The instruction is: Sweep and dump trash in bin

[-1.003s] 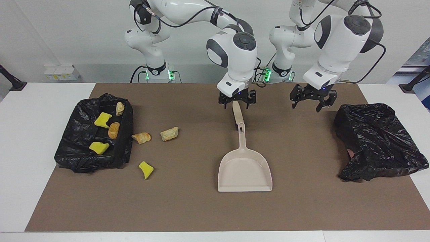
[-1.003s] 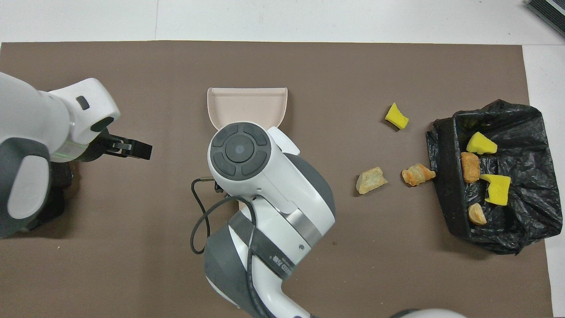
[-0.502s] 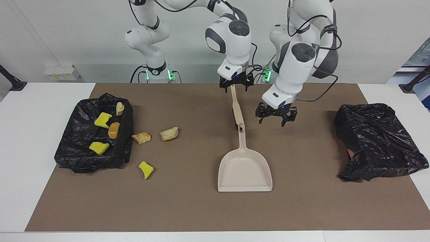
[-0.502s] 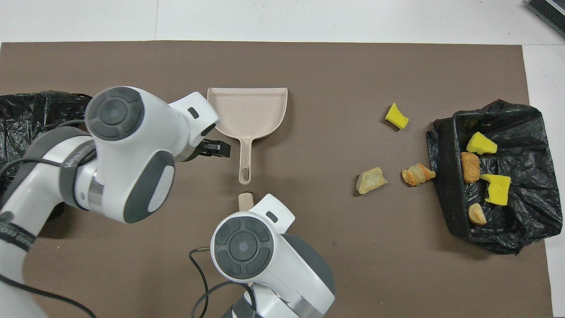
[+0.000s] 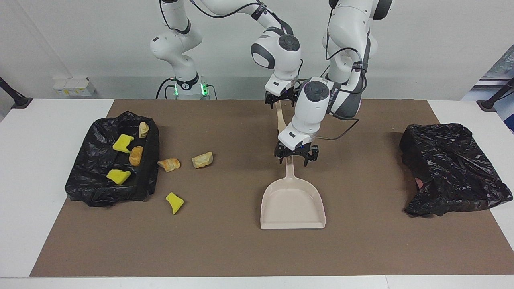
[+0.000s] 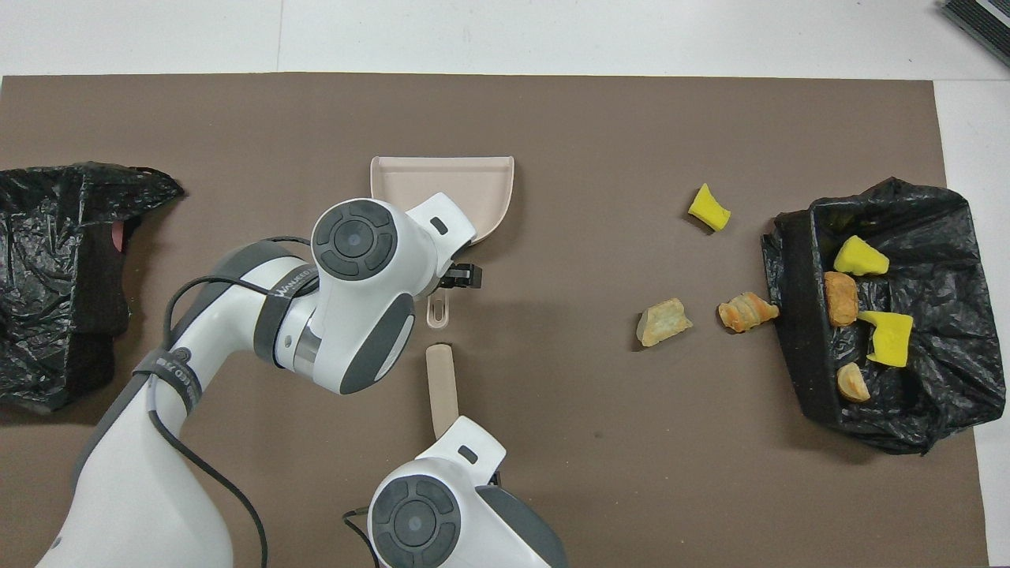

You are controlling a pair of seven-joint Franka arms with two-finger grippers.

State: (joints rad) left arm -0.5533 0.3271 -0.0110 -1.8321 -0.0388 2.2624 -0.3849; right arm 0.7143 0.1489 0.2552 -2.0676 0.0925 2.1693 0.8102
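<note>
**Trash Half in the Bin, Dustpan Handle Below My Fingers**

At my right arm's end of the bench (image 5: 36,180), a bin (image 5: 86,188) lined with a crumpled black bag sits on the brown mat (image 5: 241,249). Four pieces of the trash lie in it: two bright yellow foam wedges (image 5: 122,143) and two tan-orange crusty chunks (image 5: 136,155).

Three more pieces lie loose on the mat just beside the bin. One is a flaky orange-brown lump (image 5: 169,164) close to the bin's wall. A paler bread-like chunk (image 5: 202,159) lies next to it toward the middle of the bench. A yellow wedge (image 5: 174,202) lies farther from me than both.

The grey band on my left arm (image 6: 288,288) carries white lettering that I cannot read with certainty. I can make out no other writing.

In the middle of the mat lies a beige dustpan (image 5: 292,204), its handle (image 5: 289,172) pointing toward me. My right end effector (image 5: 281,100) is at the near end of a beige stick (image 5: 280,118) that lies in line with that handle. I cannot tell whether it is gripping the stick. My left end effector (image 5: 296,157) is low over the tip of the dustpan handle. It is spread wide, with the handle below its fingers. Neither finger touches it.

A second black bag (image 5: 453,168) sits heaped at my left arm's end.
</note>
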